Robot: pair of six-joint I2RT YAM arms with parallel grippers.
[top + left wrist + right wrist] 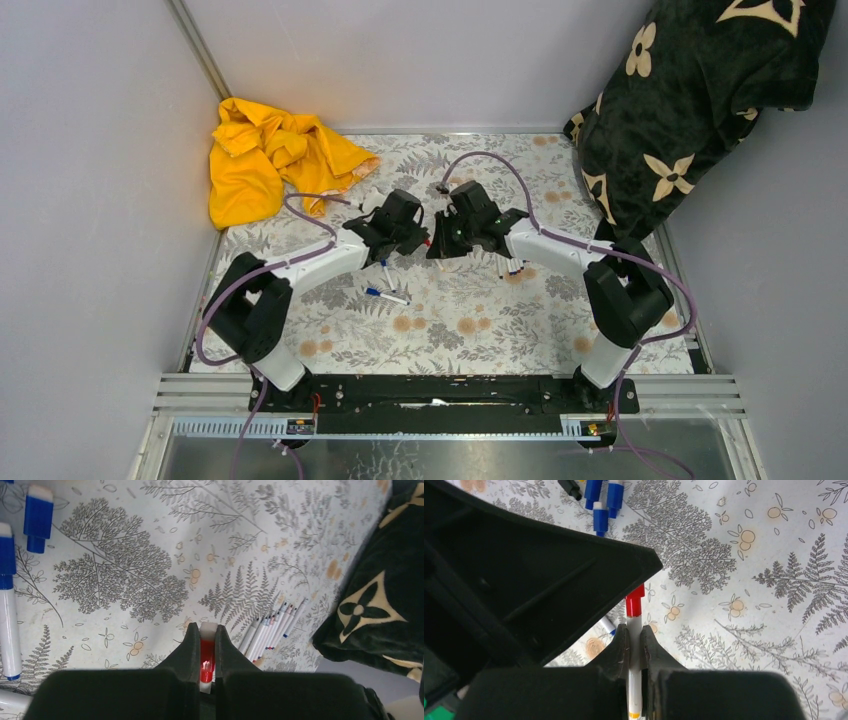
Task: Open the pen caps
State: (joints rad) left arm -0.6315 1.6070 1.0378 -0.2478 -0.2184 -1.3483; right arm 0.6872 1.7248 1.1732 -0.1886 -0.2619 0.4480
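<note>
Left pincer point(207, 635) clamped on red plastic cap point(205, 665), right pincer point(634, 637) clamped on slim white pen barrel point(634, 690)

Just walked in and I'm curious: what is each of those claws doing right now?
Left gripper: closed on the red cap.
Right gripper: closed on the same pen's white barrel.

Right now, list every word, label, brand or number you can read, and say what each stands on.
No text is readable.
Pens: barrel markings too small to read.
Held pen: a yellow band, no letters.
Dark blanket: flower motifs only, no legible letters.
</note>
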